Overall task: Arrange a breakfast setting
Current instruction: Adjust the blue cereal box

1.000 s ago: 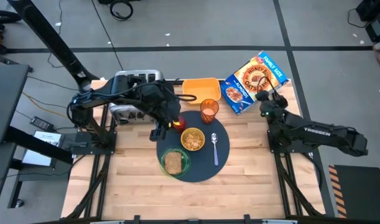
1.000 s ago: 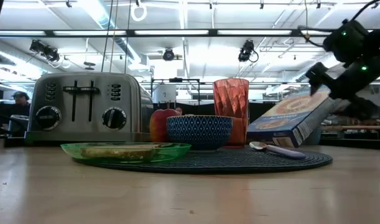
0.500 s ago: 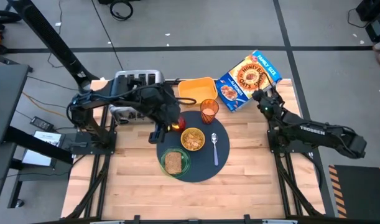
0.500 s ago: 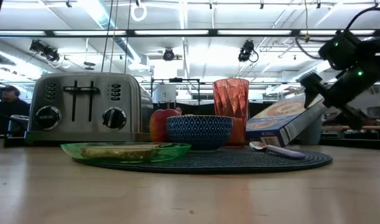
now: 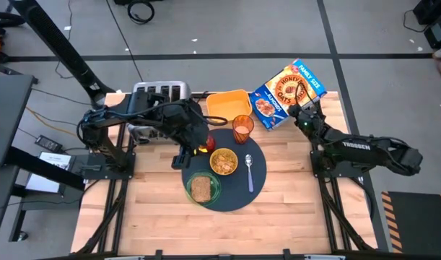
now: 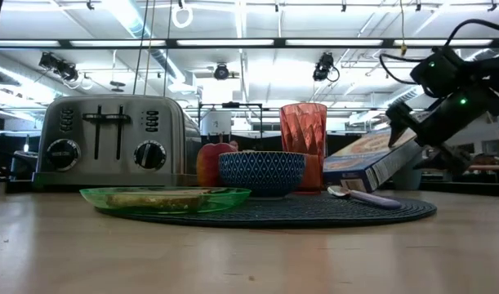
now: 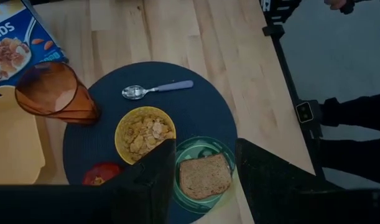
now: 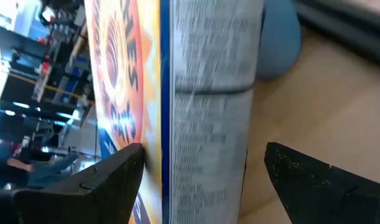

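Behind the blue bowl, red apple half hidden.

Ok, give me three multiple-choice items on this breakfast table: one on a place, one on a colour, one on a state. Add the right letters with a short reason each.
1. Where does the spoon lie?
A. on the mat, right of the bowl
B. inside the bowl
C. on the toaster

2. What colour is the plate under the toast?
A. red
B. green
C. white

3. How does the right gripper stand?
A. shut, far from everything
B. open, with the cereal box between its fingers
C. holding the cup

Key: 1 A, the high view shows the spoon on the mat beside the bowl. 2 B, the plate's rim is translucent green in the high and low views. 3 B, the right wrist view shows the box's edge between the two spread fingers.
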You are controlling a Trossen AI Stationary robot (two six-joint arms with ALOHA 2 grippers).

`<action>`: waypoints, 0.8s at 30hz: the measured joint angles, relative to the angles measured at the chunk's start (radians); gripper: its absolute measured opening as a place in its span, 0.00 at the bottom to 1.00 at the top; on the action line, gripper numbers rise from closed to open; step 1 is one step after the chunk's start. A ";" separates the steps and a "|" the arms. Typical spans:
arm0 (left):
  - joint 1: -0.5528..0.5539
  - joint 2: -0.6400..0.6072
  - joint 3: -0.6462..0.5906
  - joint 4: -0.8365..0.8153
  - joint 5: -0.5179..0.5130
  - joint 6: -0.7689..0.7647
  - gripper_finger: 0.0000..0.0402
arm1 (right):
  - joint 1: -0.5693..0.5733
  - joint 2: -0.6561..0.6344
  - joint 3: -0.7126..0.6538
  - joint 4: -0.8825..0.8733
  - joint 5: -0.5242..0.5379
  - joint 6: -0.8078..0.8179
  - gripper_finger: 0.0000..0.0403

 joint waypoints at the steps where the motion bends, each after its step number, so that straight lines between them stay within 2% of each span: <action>1: 0.000 0.000 0.000 0.000 0.000 0.000 0.43 | 0.001 0.020 0.000 0.011 -0.011 0.006 0.83; 7: 0.000 0.000 0.000 -0.002 0.000 -0.001 0.43 | 0.002 0.122 0.000 0.135 -0.005 -0.037 0.81; 11: -0.002 0.000 0.000 -0.022 0.000 -0.014 0.43 | -0.037 0.176 0.000 0.213 -0.054 -0.089 0.77; 14: -0.002 0.000 0.000 -0.034 0.000 -0.020 0.43 | -0.050 0.203 0.000 0.277 -0.092 -0.127 0.70; 19: -0.002 -0.002 0.000 -0.037 0.000 -0.021 0.43 | -0.048 0.201 0.000 0.314 -0.087 -0.215 0.53; 24: -0.006 -0.003 0.000 -0.034 -0.001 -0.019 0.43 | 0.007 0.161 0.000 0.373 -0.057 -0.406 0.39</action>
